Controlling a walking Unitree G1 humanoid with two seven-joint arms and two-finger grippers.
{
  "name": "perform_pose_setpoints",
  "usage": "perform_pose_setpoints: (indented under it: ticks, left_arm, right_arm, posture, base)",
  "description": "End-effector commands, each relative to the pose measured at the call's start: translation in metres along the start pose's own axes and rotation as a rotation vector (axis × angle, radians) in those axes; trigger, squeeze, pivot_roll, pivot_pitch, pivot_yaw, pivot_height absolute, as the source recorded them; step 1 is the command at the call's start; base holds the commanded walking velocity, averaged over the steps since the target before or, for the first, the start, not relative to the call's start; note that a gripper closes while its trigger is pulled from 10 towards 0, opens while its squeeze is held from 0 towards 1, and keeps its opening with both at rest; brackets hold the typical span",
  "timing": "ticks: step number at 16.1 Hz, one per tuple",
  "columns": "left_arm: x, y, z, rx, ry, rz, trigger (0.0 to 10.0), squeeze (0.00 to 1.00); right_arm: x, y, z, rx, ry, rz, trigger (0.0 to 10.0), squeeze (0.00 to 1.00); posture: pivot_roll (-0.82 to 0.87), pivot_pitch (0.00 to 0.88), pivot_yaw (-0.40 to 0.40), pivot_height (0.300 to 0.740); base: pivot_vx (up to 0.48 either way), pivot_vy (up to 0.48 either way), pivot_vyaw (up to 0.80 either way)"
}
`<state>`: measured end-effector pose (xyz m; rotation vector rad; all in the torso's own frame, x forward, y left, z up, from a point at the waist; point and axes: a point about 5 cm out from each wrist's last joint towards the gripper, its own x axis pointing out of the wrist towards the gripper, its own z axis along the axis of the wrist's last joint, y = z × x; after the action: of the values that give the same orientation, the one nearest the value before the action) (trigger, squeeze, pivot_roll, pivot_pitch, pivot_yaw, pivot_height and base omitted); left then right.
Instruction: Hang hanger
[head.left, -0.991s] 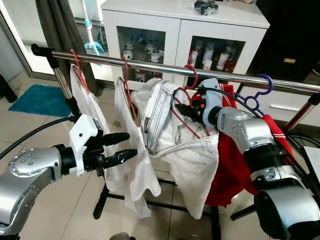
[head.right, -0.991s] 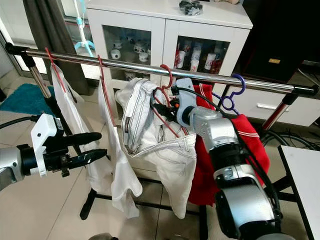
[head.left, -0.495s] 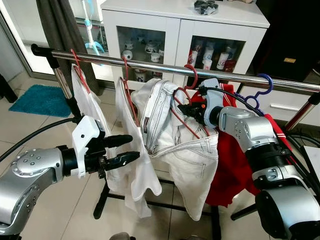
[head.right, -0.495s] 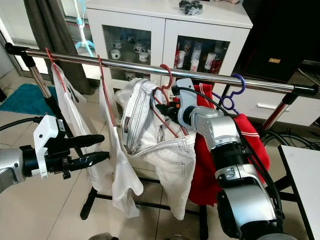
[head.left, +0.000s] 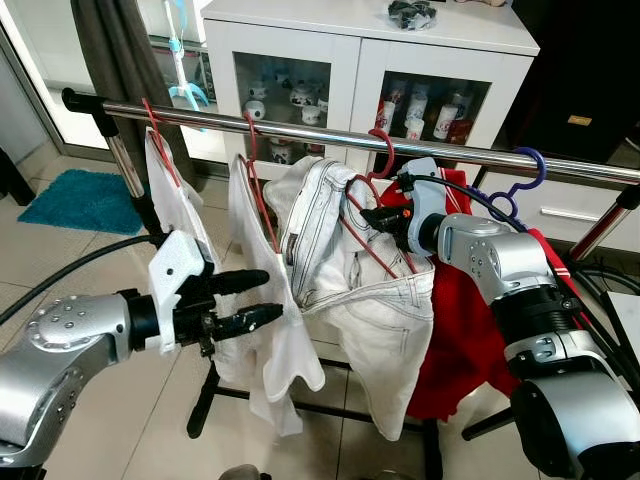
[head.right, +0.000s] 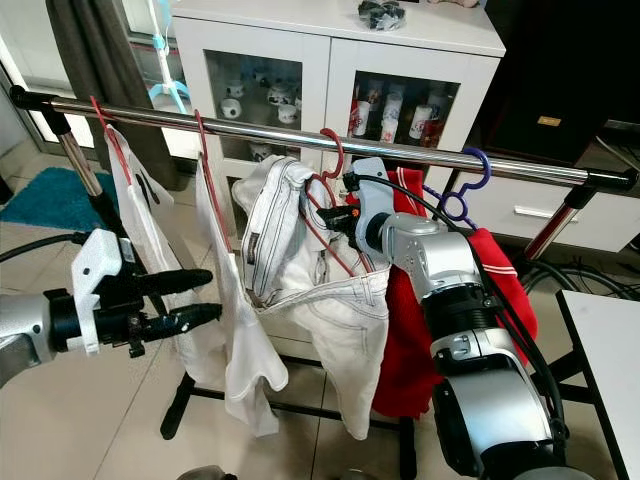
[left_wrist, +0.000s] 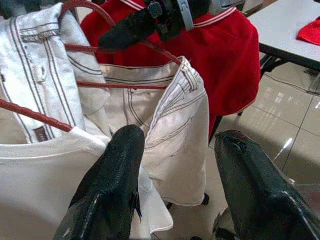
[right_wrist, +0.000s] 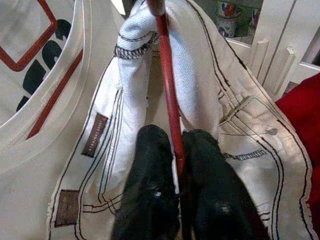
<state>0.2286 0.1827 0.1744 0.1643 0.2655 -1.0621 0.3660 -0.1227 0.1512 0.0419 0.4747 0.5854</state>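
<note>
A red hanger carries white jeans at the middle of the steel rail. Its red hook curves over the rail; whether it rests on it I cannot tell. My right gripper is shut on the hanger's sloping arm, just below the rail, with the fingers pinching the red bar. My left gripper is open, lower and to the left, level with a hanging white T-shirt. In the left wrist view the left gripper points at the jeans.
Two white T-shirts hang on red hangers left of the jeans. A red shirt and a blue hanger hang to the right. A white glass-door cabinet stands behind the rack. The rack's black foot is on the tile floor.
My left gripper has shifted slightly right toward the T-shirt. The jeans' waistband hangs in about the same place. The right gripper has closed on the hanger in nearly the same place.
</note>
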Motion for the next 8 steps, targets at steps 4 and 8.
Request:
perform_pose_setpoints:
  ticks: [4,8]
  left_arm:
    - [0.003,0.0,0.005,0.005,-0.009,-0.005,10.0,0.0]
    - [0.016,0.003,0.002,0.046,-0.007,0.097,10.0,0.0]
  right_arm:
    - [-0.005,0.001,0.011,-0.023,-0.037,0.008,0.0,0.0]
    - [-0.014,0.003,0.01,-0.023,-0.096,-0.013,0.0,0.0]
  posture:
    - [0.03,0.0,0.001,0.74]
    - [0.03,0.0,0.005,0.74]
  base:
    - [0.0,0.0,0.0]
    - [0.0,0.0,0.0]
